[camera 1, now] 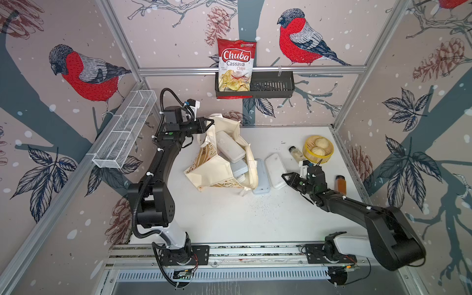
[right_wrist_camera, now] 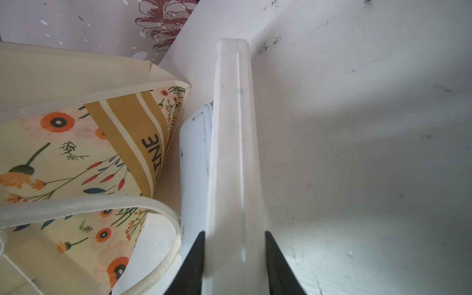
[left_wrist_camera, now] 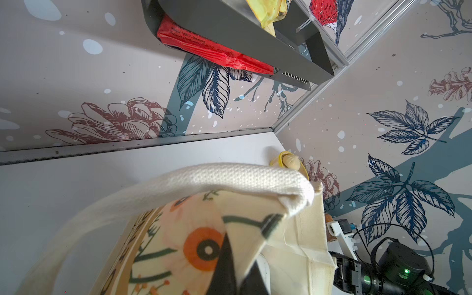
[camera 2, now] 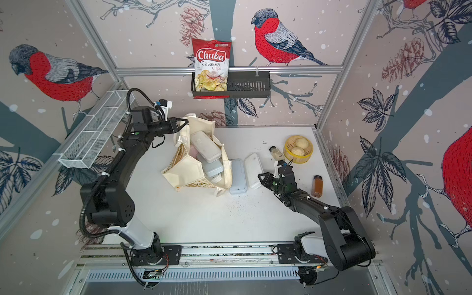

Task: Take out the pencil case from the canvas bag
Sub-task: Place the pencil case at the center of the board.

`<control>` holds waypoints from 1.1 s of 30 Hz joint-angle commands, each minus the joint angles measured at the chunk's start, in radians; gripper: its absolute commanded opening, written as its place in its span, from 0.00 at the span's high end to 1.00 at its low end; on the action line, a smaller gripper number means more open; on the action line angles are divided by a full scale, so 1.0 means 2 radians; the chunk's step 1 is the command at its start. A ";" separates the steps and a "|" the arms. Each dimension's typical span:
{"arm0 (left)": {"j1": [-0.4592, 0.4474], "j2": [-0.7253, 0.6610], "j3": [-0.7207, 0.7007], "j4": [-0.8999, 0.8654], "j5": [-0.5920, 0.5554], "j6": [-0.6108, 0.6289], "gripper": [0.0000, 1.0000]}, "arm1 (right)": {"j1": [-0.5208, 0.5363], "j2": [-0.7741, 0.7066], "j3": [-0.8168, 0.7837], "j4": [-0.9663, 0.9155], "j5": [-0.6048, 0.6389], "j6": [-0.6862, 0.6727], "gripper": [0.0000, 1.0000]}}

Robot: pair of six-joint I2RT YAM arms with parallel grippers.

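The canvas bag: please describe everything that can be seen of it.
The canvas bag is cream woven cloth with loop handles, orange flower print and a tan striped band with lettering. It slumps open on the white table, its mouth held up by the left gripper, shut on its rim. Pale pencil cases lie stacked inside.

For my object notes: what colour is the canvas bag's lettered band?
The band is tan with cream stripes; clearest in the right wrist view.
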 commanded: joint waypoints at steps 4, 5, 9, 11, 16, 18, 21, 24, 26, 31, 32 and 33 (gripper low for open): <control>-0.002 0.002 0.001 0.018 0.003 0.004 1.00 | -0.003 0.008 0.000 -0.032 -0.019 -0.010 1.00; -0.002 0.002 0.001 0.018 0.003 0.004 1.00 | -0.002 0.009 -0.001 -0.033 -0.019 -0.010 1.00; -0.003 0.002 0.001 0.018 0.003 0.004 1.00 | -0.004 0.014 -0.005 -0.032 -0.019 -0.010 1.00; -0.003 0.002 0.001 0.018 0.003 0.004 1.00 | -0.006 0.022 -0.004 -0.034 -0.018 -0.011 1.00; -0.003 0.002 0.001 0.017 0.003 0.005 1.00 | -0.008 0.043 -0.002 -0.023 -0.036 -0.010 1.00; -0.003 0.002 0.001 0.017 0.003 0.005 1.00 | -0.008 0.046 0.001 -0.024 -0.038 -0.012 1.00; -0.003 0.002 0.001 0.017 0.002 0.005 1.00 | -0.011 0.051 0.003 -0.029 -0.043 -0.019 1.00; -0.003 0.002 0.001 0.016 0.001 0.005 1.00 | -0.014 0.055 0.002 -0.032 -0.046 -0.025 1.00; -0.003 0.002 0.001 0.016 0.001 0.006 1.00 | -0.018 0.058 0.003 -0.038 -0.048 -0.031 1.00; -0.003 0.004 0.001 0.015 0.001 0.007 1.00 | -0.025 0.062 0.010 -0.064 -0.044 -0.048 0.81; -0.003 0.004 0.001 0.015 0.001 0.007 1.00 | -0.026 0.062 0.011 -0.070 -0.041 -0.050 0.74; -0.003 0.004 0.002 0.014 0.000 0.008 1.00 | -0.027 0.062 0.011 -0.072 -0.040 -0.050 0.70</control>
